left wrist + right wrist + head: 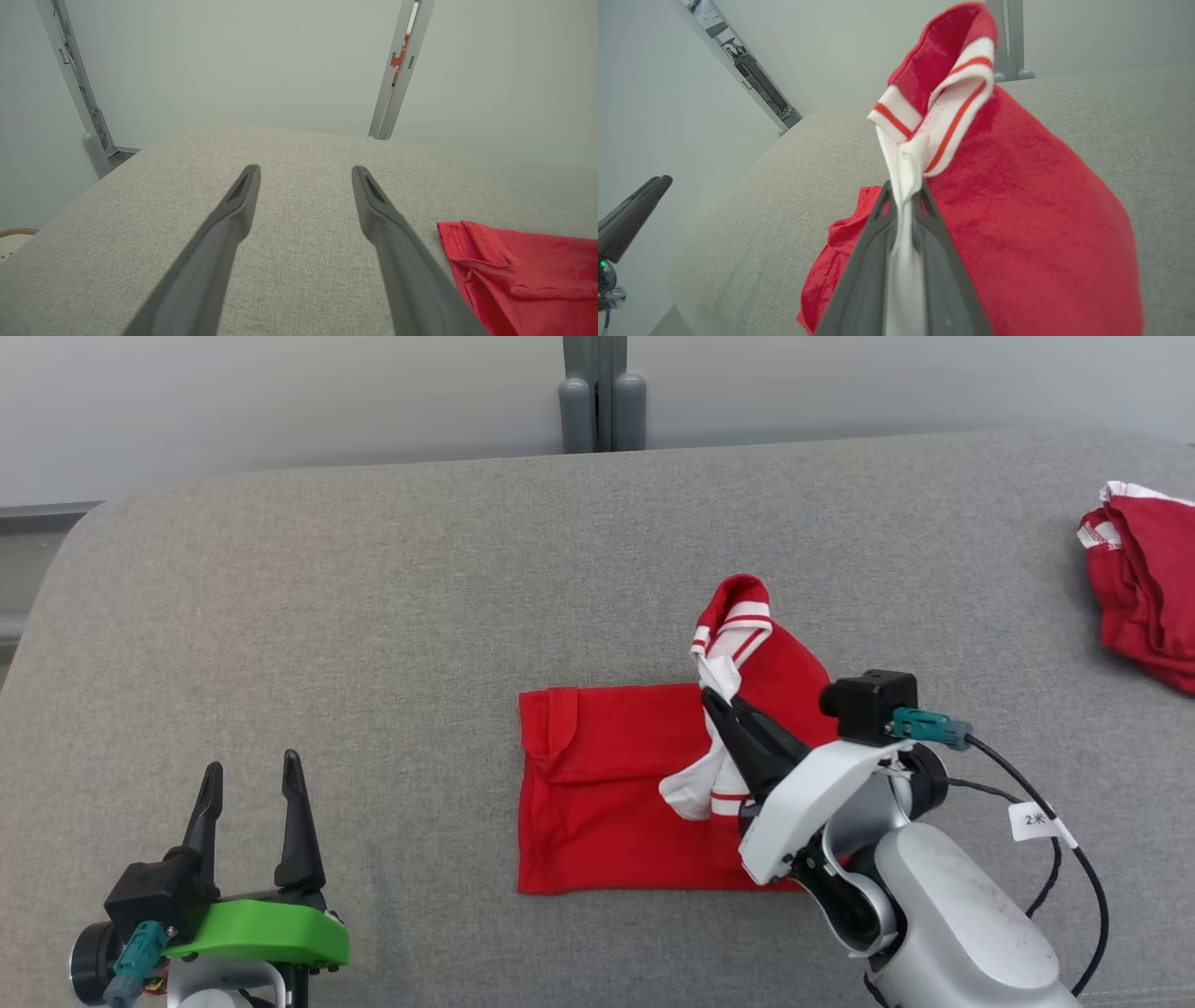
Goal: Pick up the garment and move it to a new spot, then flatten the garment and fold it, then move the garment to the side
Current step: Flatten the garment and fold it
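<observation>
The red garment [607,793] lies near the middle of the grey cushion [373,616]. Its flat part runs from left to right, so the long axis goes across the robot. The right gripper [724,705] is closed tight on the white striped trim at the right end. This end is lifted off the cushion, and the cloth stands up in a hump above the fingers. From this gripper the flat part lies to the left, toward the left gripper [250,770], which is wide open, holds nothing and is well apart from the garment's left edge. I judge that the fold is the step in hand: the held end must travel left over the flat part, and the right arm is the nearer one for it.
</observation>
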{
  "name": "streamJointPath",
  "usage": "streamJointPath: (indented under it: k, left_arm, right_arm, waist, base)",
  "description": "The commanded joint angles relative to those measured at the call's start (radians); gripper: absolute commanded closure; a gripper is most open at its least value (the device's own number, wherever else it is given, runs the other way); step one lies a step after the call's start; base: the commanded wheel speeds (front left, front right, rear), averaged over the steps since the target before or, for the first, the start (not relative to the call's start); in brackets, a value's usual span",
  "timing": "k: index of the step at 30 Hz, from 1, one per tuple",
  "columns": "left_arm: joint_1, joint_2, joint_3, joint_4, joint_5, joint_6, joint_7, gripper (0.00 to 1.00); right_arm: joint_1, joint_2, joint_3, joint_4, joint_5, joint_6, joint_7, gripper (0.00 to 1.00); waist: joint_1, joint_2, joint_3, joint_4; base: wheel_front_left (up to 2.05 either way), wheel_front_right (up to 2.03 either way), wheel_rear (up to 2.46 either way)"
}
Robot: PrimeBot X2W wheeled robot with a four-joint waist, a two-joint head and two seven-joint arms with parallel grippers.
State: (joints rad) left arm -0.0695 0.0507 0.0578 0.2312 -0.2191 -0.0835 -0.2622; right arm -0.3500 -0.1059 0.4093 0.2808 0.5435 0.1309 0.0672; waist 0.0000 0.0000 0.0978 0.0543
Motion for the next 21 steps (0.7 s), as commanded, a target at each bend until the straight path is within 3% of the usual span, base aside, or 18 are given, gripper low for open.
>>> streamJointPath:
  k: [1, 6, 17, 19, 20, 21]
  left_arm:
    - [-0.009, 0.0, -0.007, 0.002, 0.003, -0.002, -0.003, 0.0]
    - [-0.029, 0.001, -0.031, 0.01, -0.006, -0.001, -0.003, 0.0]
    - [-0.051, 0.001, -0.064, 0.033, -0.025, 0.001, -0.003, 0.0]
    - [-0.054, 0.001, -0.067, 0.036, -0.028, 0.002, -0.003, 0.0]
    - [-0.055, 0.001, -0.071, 0.039, -0.033, 0.002, -0.003, 0.0]
    - [-0.057, 0.001, -0.073, 0.039, -0.037, 0.003, -0.003, 0.0]
  right_arm:
    - [-0.027, 0.011, 0.012, 0.018, -0.001, -0.001, -0.013, 1.0]
    - [-0.088, 0.045, 0.07, 0.101, 0.027, -0.001, -0.041, 1.0]
    - [-0.16, 0.054, 0.185, 0.255, 0.116, -0.001, -0.132, 1.0]
    - [-0.17, 0.054, 0.202, 0.279, 0.131, -0.001, -0.16, 0.53]
    - [-0.176, 0.055, 0.211, 0.292, 0.138, -0.001, -0.174, 0.0]
    - [-0.181, 0.054, 0.216, 0.302, 0.142, -0.001, -0.184, 0.0]
  waist:
    - [0.0, 0.0, 0.005, 0.016]
    - [0.0, 0.0, 0.019, 0.051]
    - [0.0, 0.0, 0.04, 0.108]
    - [0.0, 0.0, 0.042, 0.109]
    - [0.0, 0.0, 0.043, 0.109]
    - [0.0, 0.0, 0.044, 0.108]
  base:
    - [0.0, 0.0, 0.0]
    - [0.0, 0.0, 0.0]
    - [0.0, 0.0, 0.0]
    - [0.0, 0.0, 0.0]
    - [0.0, 0.0, 0.0]
    - [0.0, 0.0, 0.0]
